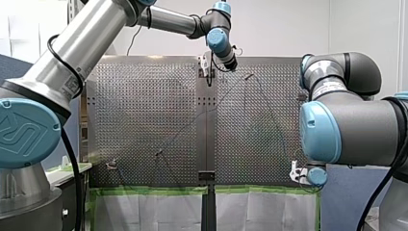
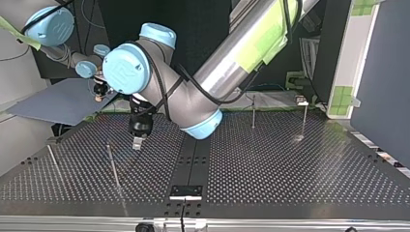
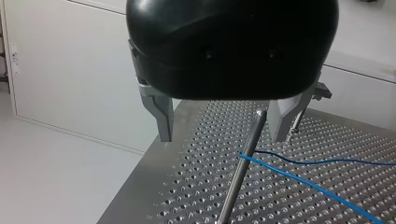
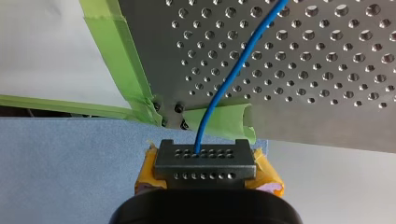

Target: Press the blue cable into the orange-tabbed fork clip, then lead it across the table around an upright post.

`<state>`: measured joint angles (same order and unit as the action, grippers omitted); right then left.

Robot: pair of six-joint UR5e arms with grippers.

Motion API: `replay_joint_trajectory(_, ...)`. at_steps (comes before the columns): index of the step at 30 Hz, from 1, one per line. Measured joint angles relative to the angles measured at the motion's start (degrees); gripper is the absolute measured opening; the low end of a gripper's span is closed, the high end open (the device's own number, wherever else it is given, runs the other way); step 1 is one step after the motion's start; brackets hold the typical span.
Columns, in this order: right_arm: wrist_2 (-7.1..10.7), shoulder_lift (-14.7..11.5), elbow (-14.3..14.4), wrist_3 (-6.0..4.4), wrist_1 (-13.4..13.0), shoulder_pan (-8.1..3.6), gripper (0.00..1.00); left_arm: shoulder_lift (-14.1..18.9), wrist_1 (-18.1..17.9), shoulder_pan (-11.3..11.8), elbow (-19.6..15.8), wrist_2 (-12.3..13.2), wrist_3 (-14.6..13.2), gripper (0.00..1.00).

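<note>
The thin blue cable (image 3: 336,163) loops around an upright metal post (image 3: 246,156). My left gripper (image 3: 223,126) hangs open just above that post, its metal fingers (image 3: 163,119) on either side of the post's top and nothing held between them. From across the table, my left gripper (image 2: 138,141) hovers high over the perforated plate. My right gripper (image 4: 205,154), with yellow pads, is shut on the blue cable (image 4: 224,88) just off the table's taped corner. In the front view the cable (image 1: 269,115) runs faintly from my right gripper (image 1: 296,171) to a far post (image 1: 249,77). A small clip (image 1: 111,165) sits near the front-left edge.
Further upright posts (image 2: 253,111) (image 2: 113,166) stand on the perforated table (image 2: 290,164). Green tape (image 4: 116,56) lines the table's near edge. A blue-grey board (image 2: 58,101) lies beside the table under my right arm.
</note>
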<state>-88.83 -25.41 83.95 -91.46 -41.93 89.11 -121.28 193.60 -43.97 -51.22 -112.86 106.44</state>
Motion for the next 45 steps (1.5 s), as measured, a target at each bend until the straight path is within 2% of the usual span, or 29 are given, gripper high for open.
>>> replay_joint_trajectory(14,-0.01,0.02,-0.02,0.04,0.11,-0.14,0.00,0.00,-0.28,0.02,0.00,0.22,-0.02,0.99)
replay_joint_trajectory(20,-0.03,-0.02,-0.03,0.04,0.23,-0.19,0.00,0.07,1.55,-0.15,-0.19,-0.09,-0.14,0.99)
replay_joint_trajectory(24,-0.02,-0.04,-0.03,0.04,0.29,-0.20,0.00,1.00,1.80,-0.05,-1.58,-0.45,-0.27,0.99)
replay_joint_trajectory(34,0.01,-0.04,-0.12,0.59,0.61,0.00,0.00,6.33,-3.29,1.41,-7.04,0.04,-0.52,0.99)
replay_joint_trajectory(40,-0.03,-0.11,-0.13,1.30,0.92,0.00,0.00,9.54,-6.46,2.16,-10.24,-0.02,0.71,0.99)
replay_joint_trajectory(45,0.03,-0.12,-0.38,2.04,1.14,0.06,0.00,12.14,-9.08,2.88,-12.83,0.16,2.89,0.99)
